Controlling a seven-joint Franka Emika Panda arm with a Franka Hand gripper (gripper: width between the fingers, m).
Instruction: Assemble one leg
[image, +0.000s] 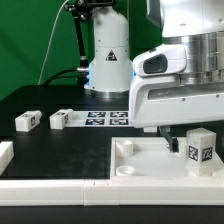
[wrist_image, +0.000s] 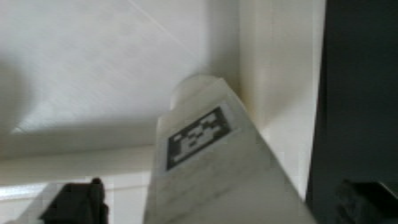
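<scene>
A leg (image: 200, 148), a small white block with black-and-white tags, stands upright on the large white panel (image: 135, 165) at the exterior view's right. My gripper (image: 184, 145) is low over the panel at this leg, mostly hidden under the white hand. In the wrist view the leg (wrist_image: 199, 135) lies between my two dark fingers (wrist_image: 75, 205), with a gap on each side. The gripper (wrist_image: 219, 206) is open and straddles the leg without gripping it. Two more legs (image: 27, 121) (image: 62, 118) lie on the black table at the left.
The marker board (image: 105, 118) lies flat behind the panel, in front of the arm's base (image: 108, 65). A white raised rail (image: 50, 186) runs along the front edge, with a white piece (image: 5, 152) at the far left.
</scene>
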